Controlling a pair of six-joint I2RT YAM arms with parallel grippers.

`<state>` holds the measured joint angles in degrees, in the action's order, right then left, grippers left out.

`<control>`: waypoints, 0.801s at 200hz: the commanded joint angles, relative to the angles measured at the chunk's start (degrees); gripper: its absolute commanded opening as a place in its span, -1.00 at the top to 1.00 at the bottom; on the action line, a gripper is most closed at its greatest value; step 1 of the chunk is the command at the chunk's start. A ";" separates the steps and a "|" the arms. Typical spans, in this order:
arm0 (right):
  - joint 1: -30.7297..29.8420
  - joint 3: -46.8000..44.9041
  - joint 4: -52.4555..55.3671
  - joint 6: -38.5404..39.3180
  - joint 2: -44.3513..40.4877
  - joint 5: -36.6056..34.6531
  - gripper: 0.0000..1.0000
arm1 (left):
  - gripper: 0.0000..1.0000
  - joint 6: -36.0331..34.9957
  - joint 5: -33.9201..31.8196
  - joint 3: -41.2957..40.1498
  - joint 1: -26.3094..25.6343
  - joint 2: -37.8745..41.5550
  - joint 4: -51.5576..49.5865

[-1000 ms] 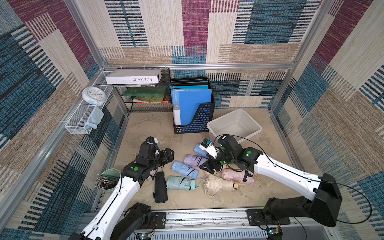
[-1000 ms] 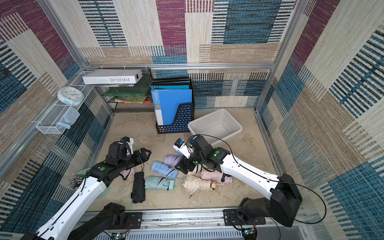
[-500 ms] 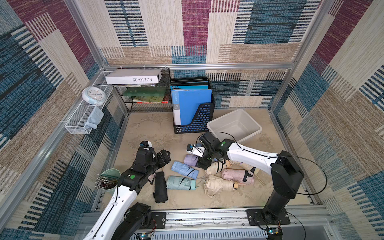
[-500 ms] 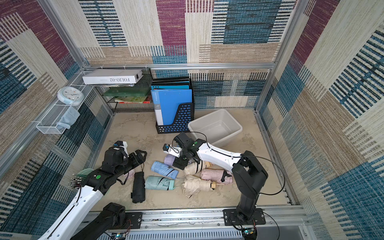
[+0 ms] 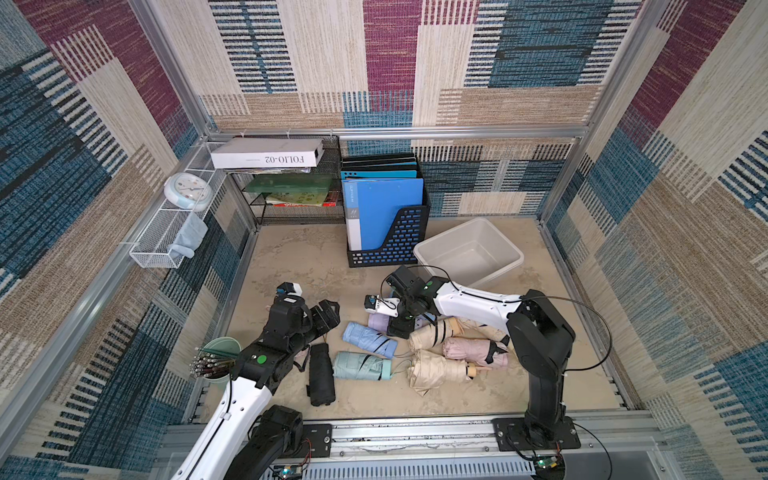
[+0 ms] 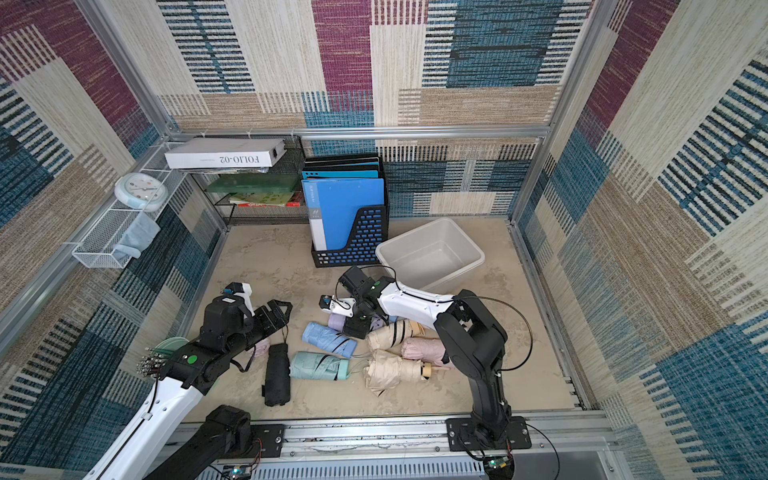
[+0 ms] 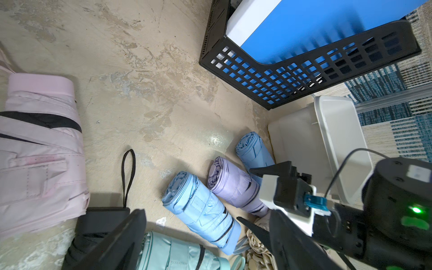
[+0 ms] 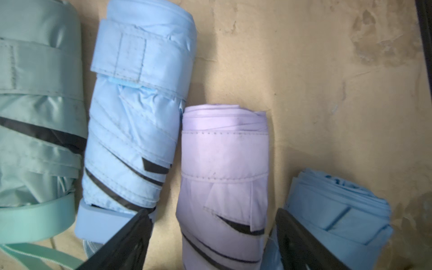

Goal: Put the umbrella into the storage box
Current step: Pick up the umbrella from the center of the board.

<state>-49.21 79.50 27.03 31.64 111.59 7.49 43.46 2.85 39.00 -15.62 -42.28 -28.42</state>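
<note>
The storage box (image 5: 469, 253) (image 6: 430, 253) is a light grey tub standing empty at the back right. Several folded umbrellas lie on the floor in front of it. My right gripper (image 5: 401, 328) (image 8: 211, 217) is open and low over a lilac umbrella (image 8: 224, 177) (image 5: 377, 321), one finger on each side of it. A light blue umbrella (image 8: 138, 112) lies beside one finger and another blue one (image 8: 339, 210) beside the other. My left gripper (image 5: 328, 311) (image 7: 189, 215) is open and empty above the floor, near a black umbrella (image 5: 321, 374).
A black file holder (image 5: 386, 245) with blue folders stands just left of the tub. Mint (image 5: 359, 365), beige (image 5: 436, 370) and pink (image 5: 473, 351) umbrellas crowd the front middle. A green cup of pens (image 5: 216, 361) sits front left. A white mesh basket (image 5: 160, 245) hangs on the left wall.
My right gripper has swung left and come down over the lilac umbrella, with the arm folding back towards its base. The left arm has drawn back slightly.
</note>
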 commanded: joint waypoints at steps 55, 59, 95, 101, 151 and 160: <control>1.11 1.31 0.67 1.53 3.97 0.78 -0.73 | -0.74 0.31 0.22 0.08 0.03 0.53 0.32; 1.20 1.32 0.72 1.61 4.22 1.01 -0.72 | -0.73 0.35 0.32 0.11 0.03 0.59 0.17; 1.84 1.05 0.62 1.92 5.96 2.04 -0.69 | -0.73 0.84 0.10 0.09 0.04 0.77 0.49; 1.92 1.00 0.52 1.88 6.21 2.17 -0.68 | -0.73 0.84 0.05 0.10 0.00 0.69 0.48; 2.28 0.73 1.06 2.67 6.73 4.05 -0.51 | -0.72 0.93 -0.03 0.60 0.05 0.09 0.48; 2.28 0.77 1.34 2.84 6.78 4.44 -0.46 | -0.73 1.06 -0.04 0.59 0.03 0.05 0.53</control>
<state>-46.92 80.51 26.15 33.54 117.69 11.05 44.53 2.98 39.27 -15.59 -42.11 -28.47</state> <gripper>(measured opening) 0.758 0.862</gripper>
